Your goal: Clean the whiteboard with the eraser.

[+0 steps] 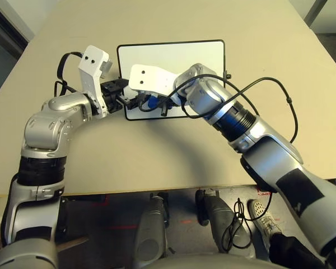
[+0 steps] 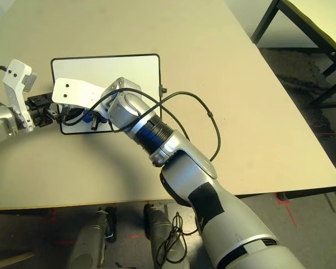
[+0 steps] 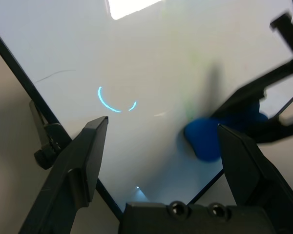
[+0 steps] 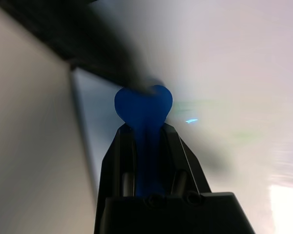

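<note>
One whiteboard (image 1: 173,59), one eraser (image 4: 143,105), two pincers — left (image 3: 161,141), right (image 4: 145,134) — and one table (image 1: 157,151).

We see the flat white rectangular whiteboard with its thin black frame (image 1: 173,53) propped up, reaching away beyond both pincers. A small cyan arc mark (image 3: 115,101) sits on its surface between the spread fingers of the left gripper (image 3: 158,141). The small bright blue eraser block (image 4: 143,109) is clamped between the fingers of the right gripper (image 4: 145,131), its rounded end pressed against the board near the corner.
</note>
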Tool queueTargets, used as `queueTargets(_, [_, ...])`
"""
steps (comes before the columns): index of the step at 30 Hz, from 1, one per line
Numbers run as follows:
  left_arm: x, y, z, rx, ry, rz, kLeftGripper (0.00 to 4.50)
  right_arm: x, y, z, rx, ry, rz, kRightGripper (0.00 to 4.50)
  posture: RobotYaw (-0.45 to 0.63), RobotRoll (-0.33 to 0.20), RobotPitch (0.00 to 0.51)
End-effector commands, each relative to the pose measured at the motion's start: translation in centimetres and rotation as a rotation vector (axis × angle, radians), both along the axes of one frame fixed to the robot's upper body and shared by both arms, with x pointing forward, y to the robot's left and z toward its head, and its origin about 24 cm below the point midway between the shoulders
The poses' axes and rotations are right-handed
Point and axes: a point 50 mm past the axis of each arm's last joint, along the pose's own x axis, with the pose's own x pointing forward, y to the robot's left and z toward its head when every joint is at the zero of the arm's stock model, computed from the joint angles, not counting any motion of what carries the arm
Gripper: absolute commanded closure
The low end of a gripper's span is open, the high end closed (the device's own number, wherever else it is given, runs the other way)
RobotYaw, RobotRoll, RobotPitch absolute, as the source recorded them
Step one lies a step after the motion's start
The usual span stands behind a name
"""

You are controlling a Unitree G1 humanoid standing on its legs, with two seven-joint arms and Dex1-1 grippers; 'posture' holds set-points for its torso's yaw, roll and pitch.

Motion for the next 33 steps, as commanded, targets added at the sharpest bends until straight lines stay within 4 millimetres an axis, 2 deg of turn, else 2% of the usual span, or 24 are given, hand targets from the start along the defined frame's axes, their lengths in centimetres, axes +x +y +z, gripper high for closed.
queueTargets(1, [-0.4,-0.1,-0.5,0.016,0.033,-0.014,0.00,0.6,0.1,1.7,0.039,-0.048,-0.008,3.93,0.05,0.000,0.263])
queueTargets(6, [-0.5,-0.2,-0.7,0.027,0.055,-0.023,0.00,0.8,0.2,1.6,0.029,-0.046,-0.008,3.93,0.05,0.000,0.261])
queueTargets(11, [-0.9,-0.2,-1.2,0.042,0.097,-0.035,0.00,-0.4,-0.1,-2.2,-0.064,0.032,0.033,3.93,0.05,0.000,0.261])
queueTargets(15, [-1.0,-0.2,-1.3,0.048,0.113,-0.040,0.00,-1.3,-0.3,-3.4,-0.088,0.056,0.046,3.93,0.05,0.000,0.262])
queueTargets(18, [-1.0,-0.1,-1.3,0.048,0.111,-0.038,0.00,-1.2,-0.4,-3.1,-0.079,0.047,0.034,3.93,0.05,0.000,0.262])
queueTargets(23, [-0.9,-0.1,-1.2,0.049,0.107,-0.037,0.00,0.1,-0.3,-0.1,-0.017,-0.021,-0.012,3.93,0.05,0.000,0.257])
queueTargets(26, [-0.9,-0.1,-1.1,0.049,0.106,-0.037,0.00,0.6,-0.2,0.9,0.004,-0.039,-0.026,3.93,0.05,0.000,0.255])
queueTargets(30, [-0.8,-0.1,-1.1,0.048,0.104,-0.039,0.00,0.7,-0.1,0.8,0.000,-0.038,-0.026,3.93,0.05,0.000,0.251])
queueTargets(33, [-0.8,-0.1,-1.1,0.048,0.105,-0.041,0.00,0.1,0.0,-0.7,-0.036,0.000,0.002,3.93,0.05,0.000,0.251])
